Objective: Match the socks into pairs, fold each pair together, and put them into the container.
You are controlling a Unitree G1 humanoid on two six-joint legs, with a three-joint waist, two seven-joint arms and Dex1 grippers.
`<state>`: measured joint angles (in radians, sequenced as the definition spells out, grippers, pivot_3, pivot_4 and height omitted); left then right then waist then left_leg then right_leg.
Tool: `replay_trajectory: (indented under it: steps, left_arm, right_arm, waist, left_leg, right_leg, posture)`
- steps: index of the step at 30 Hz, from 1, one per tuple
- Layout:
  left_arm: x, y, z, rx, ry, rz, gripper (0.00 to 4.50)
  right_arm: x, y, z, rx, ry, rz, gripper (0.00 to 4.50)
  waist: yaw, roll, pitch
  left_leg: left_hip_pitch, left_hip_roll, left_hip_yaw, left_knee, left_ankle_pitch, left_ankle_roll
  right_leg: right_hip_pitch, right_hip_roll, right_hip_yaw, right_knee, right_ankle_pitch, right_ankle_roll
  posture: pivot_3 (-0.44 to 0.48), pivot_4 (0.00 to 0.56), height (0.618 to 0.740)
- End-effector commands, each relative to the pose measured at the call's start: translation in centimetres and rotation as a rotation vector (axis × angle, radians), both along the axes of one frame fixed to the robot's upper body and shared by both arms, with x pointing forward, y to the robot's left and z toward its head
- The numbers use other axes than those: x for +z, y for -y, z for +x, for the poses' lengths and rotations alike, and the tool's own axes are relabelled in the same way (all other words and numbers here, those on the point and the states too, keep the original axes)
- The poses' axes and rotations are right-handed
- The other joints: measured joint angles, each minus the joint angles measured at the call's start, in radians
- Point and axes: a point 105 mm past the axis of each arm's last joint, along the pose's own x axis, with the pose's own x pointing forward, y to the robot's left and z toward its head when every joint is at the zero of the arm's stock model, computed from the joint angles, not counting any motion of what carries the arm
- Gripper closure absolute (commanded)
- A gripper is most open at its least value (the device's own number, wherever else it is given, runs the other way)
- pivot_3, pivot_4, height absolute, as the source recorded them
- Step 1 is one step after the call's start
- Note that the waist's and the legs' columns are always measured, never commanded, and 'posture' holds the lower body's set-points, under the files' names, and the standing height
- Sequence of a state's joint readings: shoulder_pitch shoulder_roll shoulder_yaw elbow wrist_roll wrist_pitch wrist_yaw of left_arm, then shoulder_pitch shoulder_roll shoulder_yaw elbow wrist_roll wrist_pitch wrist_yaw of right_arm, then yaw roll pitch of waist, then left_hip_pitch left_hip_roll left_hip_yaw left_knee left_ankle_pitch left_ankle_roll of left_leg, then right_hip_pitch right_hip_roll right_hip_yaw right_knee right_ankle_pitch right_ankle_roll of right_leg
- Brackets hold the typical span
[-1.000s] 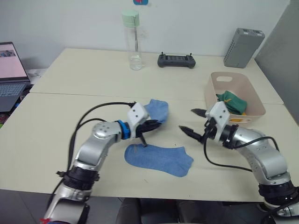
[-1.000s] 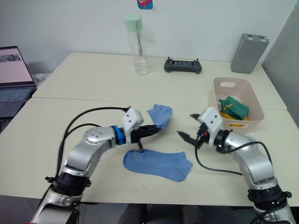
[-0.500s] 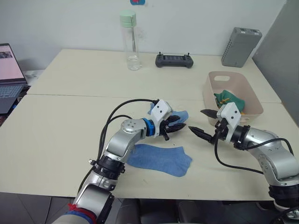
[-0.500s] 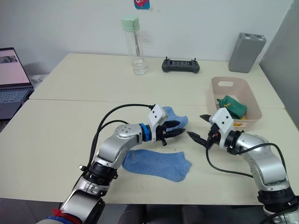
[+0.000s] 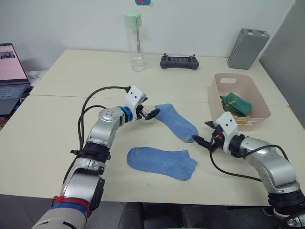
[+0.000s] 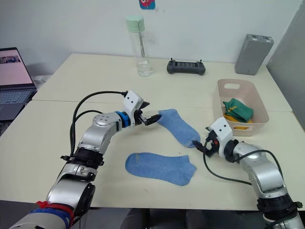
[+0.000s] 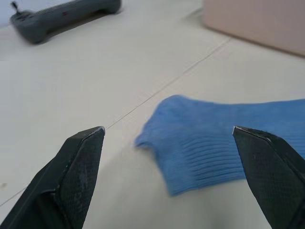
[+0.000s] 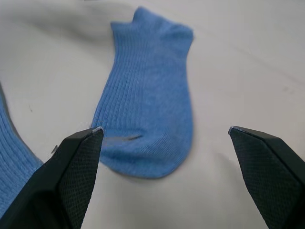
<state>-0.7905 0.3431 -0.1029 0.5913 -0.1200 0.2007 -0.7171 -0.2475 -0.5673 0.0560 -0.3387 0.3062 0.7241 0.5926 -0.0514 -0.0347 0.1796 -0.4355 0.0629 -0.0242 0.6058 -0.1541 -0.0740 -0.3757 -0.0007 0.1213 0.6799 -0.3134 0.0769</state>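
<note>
One light blue sock [image 5: 177,122] lies flat and stretched out in the middle of the table. My left gripper [image 5: 151,114] stands open just off its cuff end, and the cuff [image 7: 219,143] lies between the spread fingers. My right gripper [image 5: 202,133] is open at the toe end, low over the table, with the toe [image 8: 147,109] lying between its fingers. A second light blue sock [image 5: 162,162] lies flat nearer the front edge. The pale pink container [image 5: 218,90] stands at the right with a dark green sock [image 5: 236,104] and a bit of yellow sock [image 5: 242,122] inside.
At the back of the table stand a clear water bottle [image 5: 135,43], a black controller [image 5: 179,61] and a grey ribbed box [image 5: 248,47]. A laptop [image 5: 9,76] sits at the far left. A seam crosses the table behind the socks.
My left gripper opened and let go of the blue sock, which now lies spread flat, then drew back left to its cuff. My right gripper came down to the toe end.
</note>
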Motion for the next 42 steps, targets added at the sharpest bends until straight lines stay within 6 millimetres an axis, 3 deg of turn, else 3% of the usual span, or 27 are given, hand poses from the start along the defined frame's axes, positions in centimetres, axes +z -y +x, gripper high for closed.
replay_trajectory:
  steps: [1, 6, 9, 12, 20, 24, 30, 36, 42]
  left_arm:
    - [-0.4, 1.1, 1.1, 0.010, 0.007, 0.021, 0.03]
    - [-1.9, 1.6, 2.1, 0.063, -0.055, 0.026, 0.03]
    - [-2.7, 1.9, 2.2, 0.066, -0.086, 0.038, 0.00]
    - [-2.9, 2.3, 2.2, 0.049, -0.103, 0.022, 0.61]
    - [-3.0, 1.6, 1.7, 0.045, -0.133, -0.047, 3.18]
    - [-3.1, 0.9, 1.0, 0.059, -0.141, -0.099, 4.46]
    - [-1.6, -1.0, -1.5, 0.134, -0.126, -0.237, 4.46]
    - [-1.7, -2.5, -6.2, 0.188, -0.155, -0.251, 4.46]
    - [-1.7, -2.9, -7.7, 0.262, -0.160, -0.279, 4.46]
  right_arm:
    - [0.2, -0.8, 0.6, -0.028, -0.047, 0.045, 0.00]
    - [-1.3, -0.8, 1.6, -0.110, -0.123, 0.061, 0.00]
    - [-2.1, -1.1, 1.8, -0.124, -0.145, 0.067, 0.64]
    - [-2.0, -1.4, 1.7, -0.116, -0.135, 0.064, 1.69]
    - [-1.7, -1.2, 1.6, -0.102, -0.099, 0.040, 4.49]
    - [-1.2, -1.3, 2.0, -0.083, -0.081, 0.035, 4.50]
    - [-0.1, -2.0, 2.8, -0.019, -0.036, 0.017, 4.50]
    - [0.5, -3.5, 3.4, 0.075, -0.013, 0.016, 4.50]
    - [-0.1, -3.8, 3.7, 0.103, -0.007, -0.030, 4.50]
  waist:
    - [0.002, 0.000, 0.000]
    - [0.003, 0.000, 0.000]
    - [0.003, 0.000, 0.000]
    - [0.002, 0.000, 0.000]
    - [-0.002, 0.000, 0.000]
    - [-0.006, 0.000, 0.000]
    - [-0.013, 0.000, 0.000]
    - [-0.011, 0.000, 0.000]
    - [0.001, 0.000, 0.000]
  left_leg:
    - [0.000, 0.000, 0.000, 0.000, 0.000, 0.000]
    - [-0.002, 0.000, 0.000, -0.001, 0.000, 0.000]
    - [-0.004, 0.000, 0.000, -0.001, 0.000, 0.000]
    - [-0.004, 0.000, -0.001, -0.001, 0.000, 0.000]
    - [-0.004, 0.000, -0.001, -0.001, 0.000, 0.000]
    - [-0.004, 0.000, 0.000, -0.001, 0.000, 0.000]
    - [-0.003, 0.001, 0.000, -0.002, 0.000, 0.000]
    - [-0.003, 0.001, 0.000, -0.002, 0.000, 0.000]
    - [-0.002, 0.001, 0.000, 0.000, 0.000, 0.000]
  right_leg:
    - [0.000, 0.000, 0.000, 0.000, 0.000, 0.000]
    - [-0.002, 0.000, 0.000, 0.000, 0.000, 0.000]
    - [-0.004, 0.000, -0.001, 0.000, 0.000, 0.000]
    - [-0.004, 0.001, -0.001, 0.000, 0.000, 0.000]
    - [-0.004, 0.001, -0.001, 0.001, 0.000, 0.000]
    - [-0.004, 0.001, -0.001, 0.001, 0.000, 0.000]
    - [-0.004, 0.001, 0.000, 0.001, 0.001, -0.001]
    - [-0.004, 0.000, 0.000, 0.001, 0.001, -0.002]
    - [-0.002, 0.000, 0.000, 0.000, 0.001, 0.001]
  posture:
    - [0.000, 0.150, 0.740]
    - [0.000, 0.150, 0.740]
    - [0.000, 0.150, 0.740]
    - [0.000, 0.150, 0.740]
    - [0.000, 0.150, 0.740]
    - [0.000, 0.150, 0.740]
    - [0.000, 0.150, 0.740]
    - [0.000, 0.150, 0.740]
    - [0.000, 0.150, 0.740]
